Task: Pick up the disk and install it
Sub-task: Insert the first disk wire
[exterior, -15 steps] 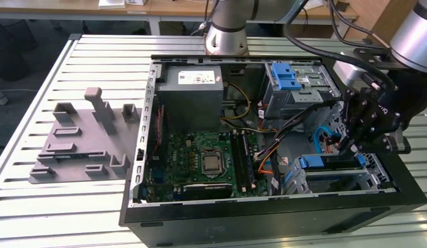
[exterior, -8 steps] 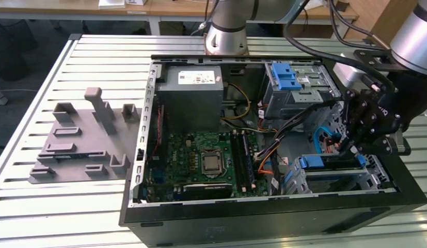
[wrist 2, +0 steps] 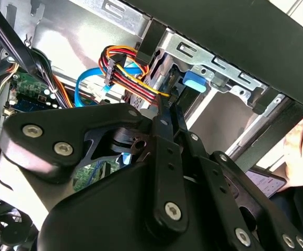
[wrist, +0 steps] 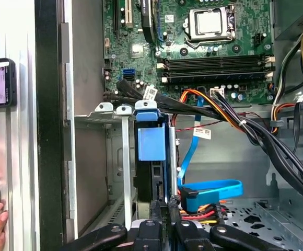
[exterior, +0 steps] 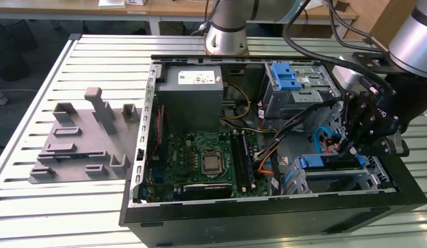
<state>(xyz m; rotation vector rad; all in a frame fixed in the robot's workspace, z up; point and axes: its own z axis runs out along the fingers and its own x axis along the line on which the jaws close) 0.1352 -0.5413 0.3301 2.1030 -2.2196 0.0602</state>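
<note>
arm bent down, end effector (exterior: 352,150) closed narrow against the disk (wrist: 151,151) in its bay.

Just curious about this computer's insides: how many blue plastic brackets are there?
2. One blue bracket sits on the upper metal cage in the exterior view; the other frames the disk under the gripper. Cables may hide more.

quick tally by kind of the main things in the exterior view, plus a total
computer case: 1
grey moulded holder, beside the case on the exterior view's left: 1
grey metal box with a white sticker, inside the case: 1
disk, in the drive bay at the gripper: 1
gripper: 1
total: 5
</note>
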